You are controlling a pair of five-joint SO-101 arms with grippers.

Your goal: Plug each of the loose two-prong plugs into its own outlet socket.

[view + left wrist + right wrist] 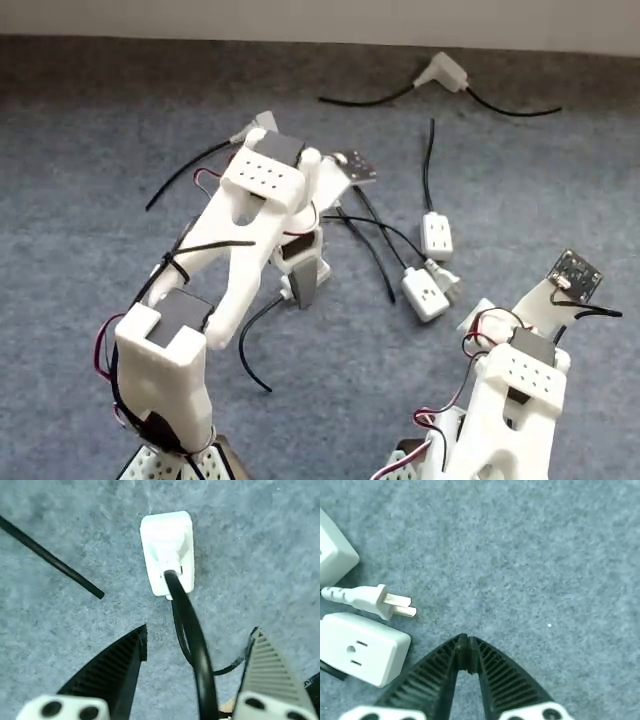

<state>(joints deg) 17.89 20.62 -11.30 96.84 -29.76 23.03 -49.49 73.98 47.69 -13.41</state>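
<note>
No text, number, brand or sign can be read in any view. The right arm's circuit board point(575, 272) and the left arm's circuit board point(357, 167) are too small to tell any print. The white outlet socket point(362, 647) shows just its slots.

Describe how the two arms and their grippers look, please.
The left arm and right arm are white plastic shells with black motor blocks and thin red, black and white wires. The left gripper and right gripper have pointed, ribbed fingers on white bases with round holes.
</note>
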